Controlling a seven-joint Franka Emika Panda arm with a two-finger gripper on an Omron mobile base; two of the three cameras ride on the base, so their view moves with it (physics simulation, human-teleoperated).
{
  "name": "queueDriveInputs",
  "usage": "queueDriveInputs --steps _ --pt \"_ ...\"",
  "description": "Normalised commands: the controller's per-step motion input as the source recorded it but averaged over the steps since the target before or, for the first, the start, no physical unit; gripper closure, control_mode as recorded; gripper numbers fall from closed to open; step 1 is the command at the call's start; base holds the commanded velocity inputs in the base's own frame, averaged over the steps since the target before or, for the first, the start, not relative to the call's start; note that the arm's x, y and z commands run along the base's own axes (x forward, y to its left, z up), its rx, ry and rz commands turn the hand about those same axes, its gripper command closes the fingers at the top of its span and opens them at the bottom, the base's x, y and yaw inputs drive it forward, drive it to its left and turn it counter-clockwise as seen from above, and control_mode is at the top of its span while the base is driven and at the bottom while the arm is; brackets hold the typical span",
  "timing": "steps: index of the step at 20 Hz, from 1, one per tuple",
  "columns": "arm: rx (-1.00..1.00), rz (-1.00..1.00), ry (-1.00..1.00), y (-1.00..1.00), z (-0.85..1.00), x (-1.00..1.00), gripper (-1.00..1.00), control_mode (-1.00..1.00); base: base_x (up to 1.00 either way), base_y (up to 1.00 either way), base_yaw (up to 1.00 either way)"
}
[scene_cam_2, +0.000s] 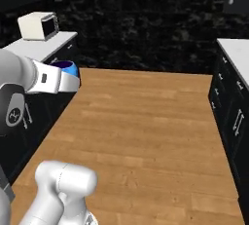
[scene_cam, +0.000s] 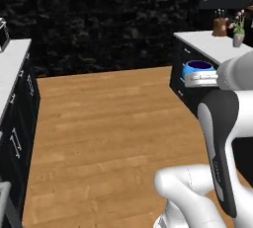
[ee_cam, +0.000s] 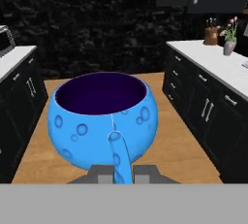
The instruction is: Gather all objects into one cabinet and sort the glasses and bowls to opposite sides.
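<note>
**Spotter:** What do you have closest to the hand?

**Operator:** In the hand view my gripper (ee_cam: 123, 173) is clamped on the handle of the blue cup (ee_cam: 102, 116). The two finger tips sit either side of that handle, pressed against it. The cup is upright, its dark inside facing up, and it's carried in the air above the wooden floor (ee_cam: 174, 145).

**Spotter:** And from the base?

**Operator:** In the left base view I see the blue cup (scene_cam: 196, 68) past the white arm (scene_cam: 225, 123), in front of the dark cabinets below the right tabletop (scene_cam: 210, 42). The right base view shows the cup's rim (scene_cam_2: 64, 66) just beyond the hand.

**Spotter:** Farther out?

**Operator:** The floor runs between two rows of dark cabinets. On the right tabletop, far end, stand a wooden knife block (scene_cam: 220, 25) and a vase of pink flowers (scene_cam: 238, 33), just beside each other. On the left tabletop (scene_cam_2: 41, 45) sits a white microwave (scene_cam_2: 39, 25). Behind everything is a black stone wall (scene_cam: 99, 19).
</note>
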Motion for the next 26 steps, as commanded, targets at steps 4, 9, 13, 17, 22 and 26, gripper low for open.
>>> queueDriveInputs --steps 4,9,13,17,22,26 --pt "0.00 0.00 0.00 0.00 0.00 0.00 1.00 1.00 1.00 0.09 -0.07" --pt "0.00 0.00 0.00 0.00 0.00 0.00 1.00 1.00 1.00 0.05 -0.04" --pt "0.00 0.00 0.00 0.00 0.00 0.00 1.00 1.00 1.00 0.10 -0.04" --pt "0.00 0.00 0.00 0.00 0.00 0.00 1.00 1.00 1.00 0.11 -0.04" --pt "0.00 0.00 0.00 0.00 0.00 0.00 1.00 1.00 1.00 0.04 -0.06" --pt "0.00 0.00 0.00 0.00 0.00 0.00 1.00 1.00 1.00 0.02 -0.10"
